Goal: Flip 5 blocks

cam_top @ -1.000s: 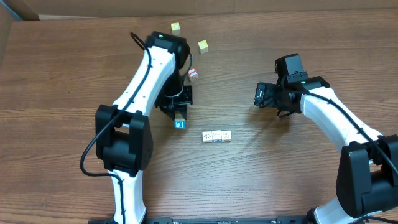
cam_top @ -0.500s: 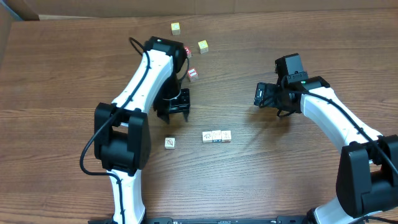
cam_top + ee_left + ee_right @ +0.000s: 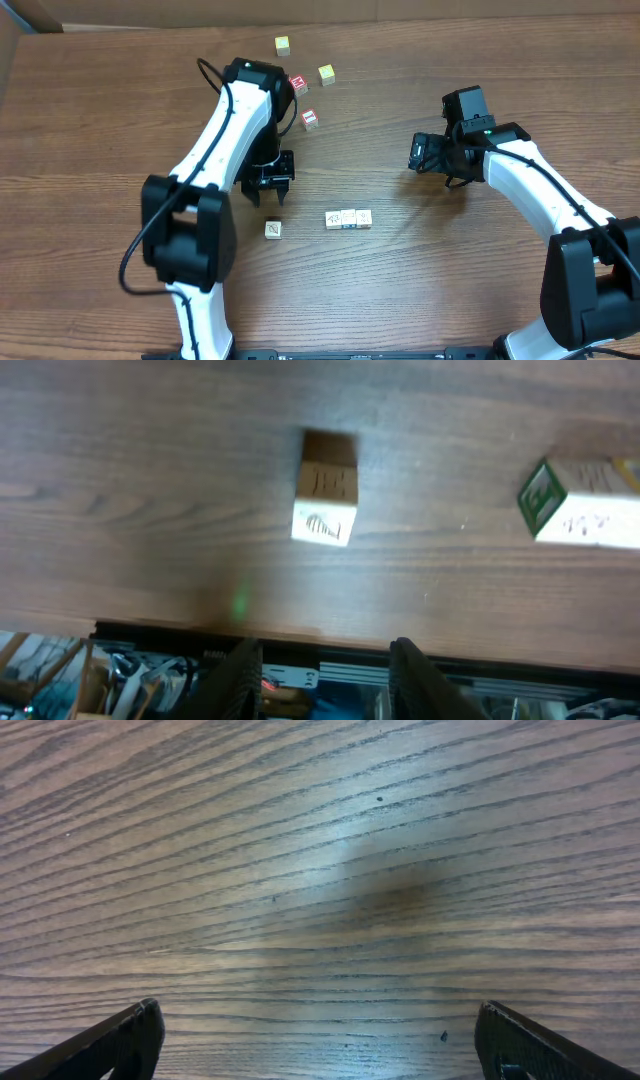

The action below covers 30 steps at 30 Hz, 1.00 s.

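A pale block (image 3: 273, 229) with a dark drawing lies alone on the wooden table (image 3: 100, 120). My left gripper (image 3: 271, 198) hangs just behind it, open and empty. The left wrist view shows this block (image 3: 325, 505) ahead of the gripper (image 3: 325, 685), apart from both fingers. To its right three pale blocks (image 3: 348, 219) stand in a tight row. The row's near end (image 3: 575, 505) has a green side face. A red-bordered white block (image 3: 310, 119) sits further back. My right gripper (image 3: 418, 153) is wide open over bare wood (image 3: 320, 870), with nothing between its fingers.
Two yellow-faced cubes (image 3: 283, 44) (image 3: 326, 73) and a red-faced cube (image 3: 298, 83) lie near the back edge, beside the left arm's wrist. The table's front edge (image 3: 320, 628) shows in the left wrist view.
A second ago my left gripper held a block well above the table. It has let go: the block now lies on the wood, and the gripper has moved slightly to the front and to the left.
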{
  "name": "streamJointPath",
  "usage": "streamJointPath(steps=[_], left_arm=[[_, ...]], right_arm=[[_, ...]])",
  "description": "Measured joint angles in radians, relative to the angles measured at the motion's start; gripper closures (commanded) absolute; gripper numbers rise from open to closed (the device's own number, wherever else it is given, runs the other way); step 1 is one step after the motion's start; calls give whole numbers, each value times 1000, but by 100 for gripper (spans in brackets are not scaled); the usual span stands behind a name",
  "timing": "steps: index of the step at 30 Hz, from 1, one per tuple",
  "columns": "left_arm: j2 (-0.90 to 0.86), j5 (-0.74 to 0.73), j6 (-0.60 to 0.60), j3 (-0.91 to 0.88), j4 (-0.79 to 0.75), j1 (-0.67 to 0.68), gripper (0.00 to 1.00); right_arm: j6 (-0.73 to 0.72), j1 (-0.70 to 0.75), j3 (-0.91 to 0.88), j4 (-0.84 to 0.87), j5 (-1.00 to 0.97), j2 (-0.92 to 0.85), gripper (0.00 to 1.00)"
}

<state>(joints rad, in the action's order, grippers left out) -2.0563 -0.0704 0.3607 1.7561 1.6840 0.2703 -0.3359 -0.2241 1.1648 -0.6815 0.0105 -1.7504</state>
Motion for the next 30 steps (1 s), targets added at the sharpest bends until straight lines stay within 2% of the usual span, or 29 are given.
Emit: streamJointPath(steps=[5, 8, 11, 14, 18, 21, 22, 23, 25, 26, 28, 29, 30], left_arm=[[185, 19, 30, -158, -21, 3, 62], [332, 30, 63, -264, -127, 3, 60], [463, 36, 93, -363, -257, 3, 41], [537, 46, 116, -443, -362, 3, 38], [536, 65, 120, -518, -471, 3, 41], [512, 67, 131, -544, -504, 3, 59], [504, 67, 131, -546, -512, 3, 61], [498, 67, 132, -547, -520, 3, 56], [491, 68, 130, -548, -534, 3, 30], [489, 67, 134, -548, -538, 3, 22], [489, 64, 137, -548, -549, 3, 23], [489, 63, 138, -548, -555, 3, 29], [489, 62, 141, -548, -556, 3, 42]], right_arm=[[0, 0, 0, 0, 0, 0, 0], [0, 0, 0, -1, 0, 0, 0], [1, 0, 0, 0, 0, 0, 0], [1, 0, 0, 0, 0, 0, 0], [0, 0, 0, 0, 0, 0, 0], [0, 0, 0, 0, 0, 0, 0], [0, 0, 0, 0, 0, 0, 0], [1, 0, 0, 0, 0, 0, 0], [0, 0, 0, 0, 0, 0, 0], [0, 0, 0, -1, 0, 0, 0], [0, 0, 0, 0, 0, 0, 0], [0, 0, 0, 0, 0, 0, 0], [0, 0, 0, 0, 0, 0, 0]])
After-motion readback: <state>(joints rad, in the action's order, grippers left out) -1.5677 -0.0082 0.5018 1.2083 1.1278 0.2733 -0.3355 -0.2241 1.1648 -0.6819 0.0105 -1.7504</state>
